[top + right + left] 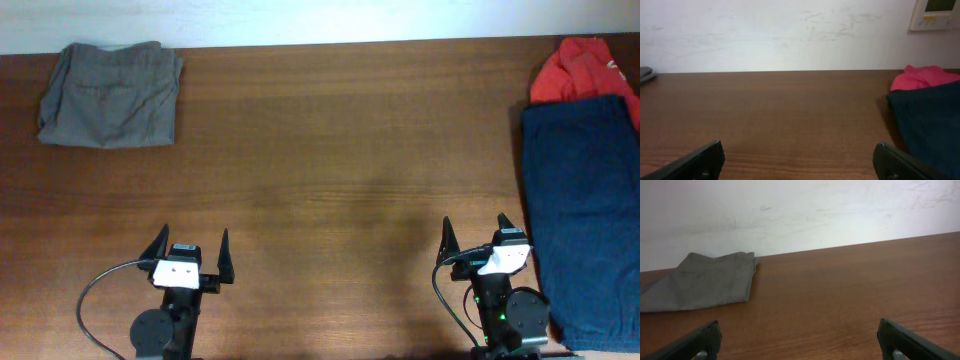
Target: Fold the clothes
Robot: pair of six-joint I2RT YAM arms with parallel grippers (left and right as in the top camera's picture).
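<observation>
Grey folded trousers (110, 95) lie at the far left of the wooden table (340, 160); they also show in the left wrist view (705, 280). A dark navy blue piece (585, 210) lies flat along the right edge, with a red top (585, 68) bunched behind it; both show in the right wrist view, navy (930, 120) and red (922, 77). My left gripper (191, 242) is open and empty near the front edge (799, 330). My right gripper (478, 230) is open and empty just left of the navy piece (799, 150). No black piece is in view.
A white wall (800, 210) runs behind the table's far edge. A white wall panel (936, 14) hangs at the upper right of the right wrist view. Black cables (100, 285) loop beside both arm bases.
</observation>
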